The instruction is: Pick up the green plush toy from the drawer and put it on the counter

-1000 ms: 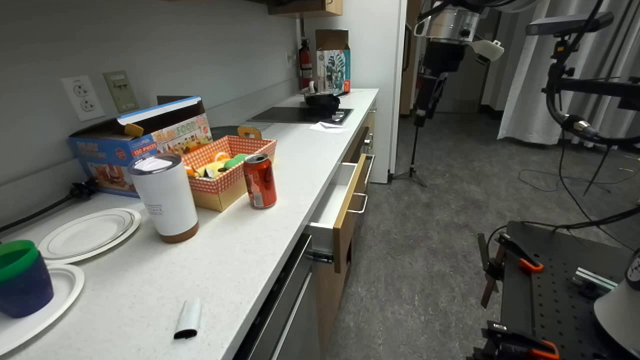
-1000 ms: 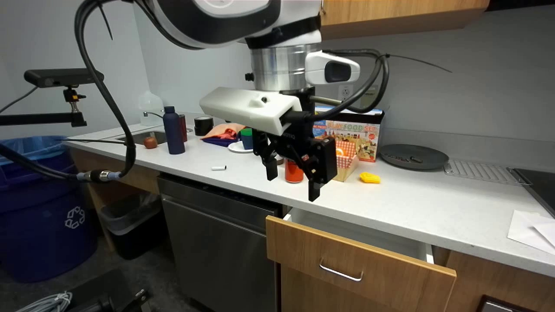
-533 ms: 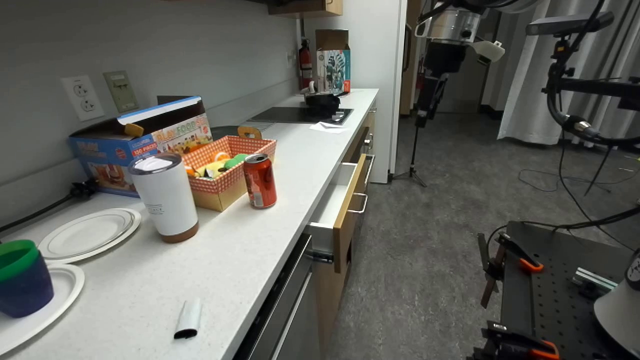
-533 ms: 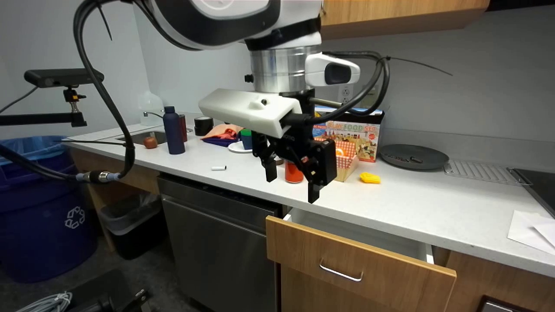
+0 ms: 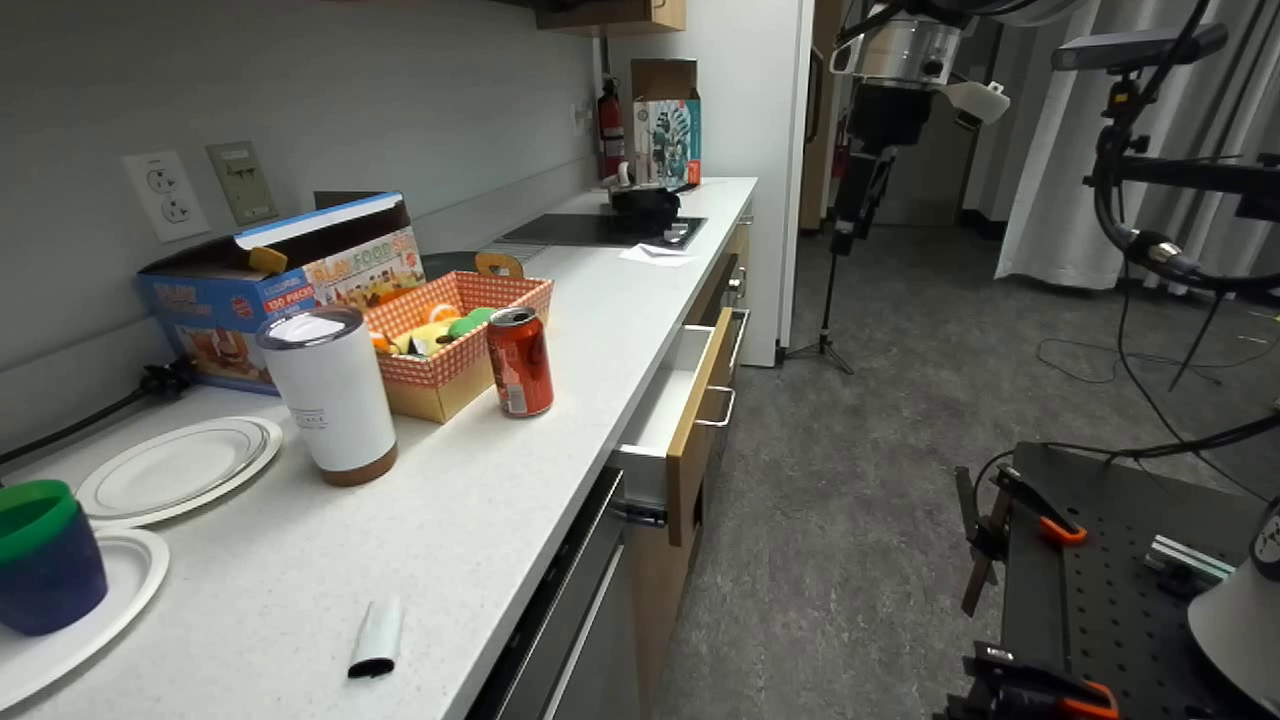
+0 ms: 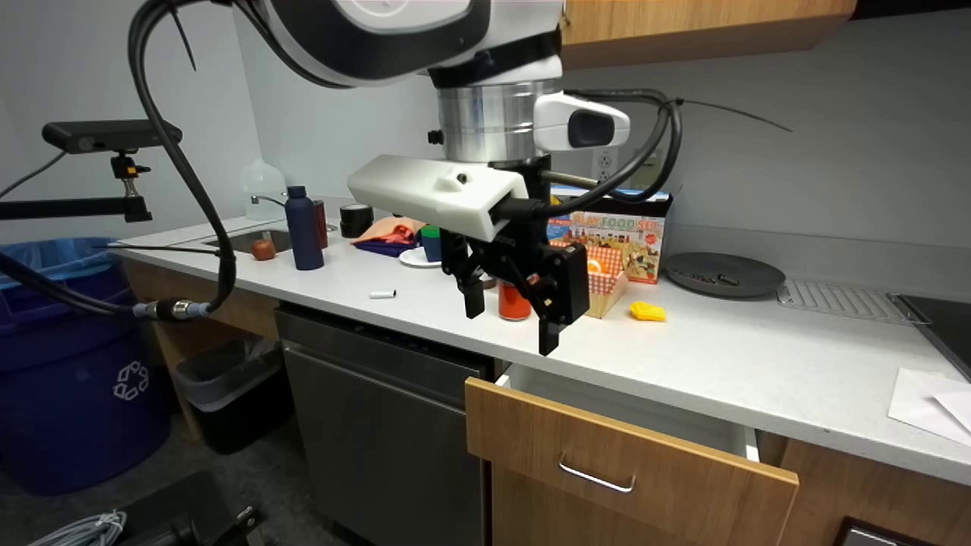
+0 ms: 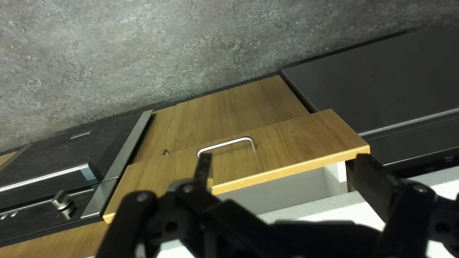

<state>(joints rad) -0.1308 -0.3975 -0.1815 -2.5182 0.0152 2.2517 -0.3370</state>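
While the drawer stands partly pulled out under the edge of the bench, my tool hangs in the air with its two fingers spread wide apart. In the wrist view I see the drawer's wooden front past them, with its shiny handle. The bit of the drawer's inside that shows is white, but some of it is hidden, so I can't tell where the green toy is. In an exterior view, a round green lump sits with other bright things in a red-checked basket on the bench; I can't tell if it is the toy. A red can stands upright just beside the basket, and a tall white cup with a lid stands near it. Behind the basket is a big box with food pictures. In an exterior view I also see a yellow lump on the bench, close to the basket, and a flat dark pan farther back, just beside a wire rack.
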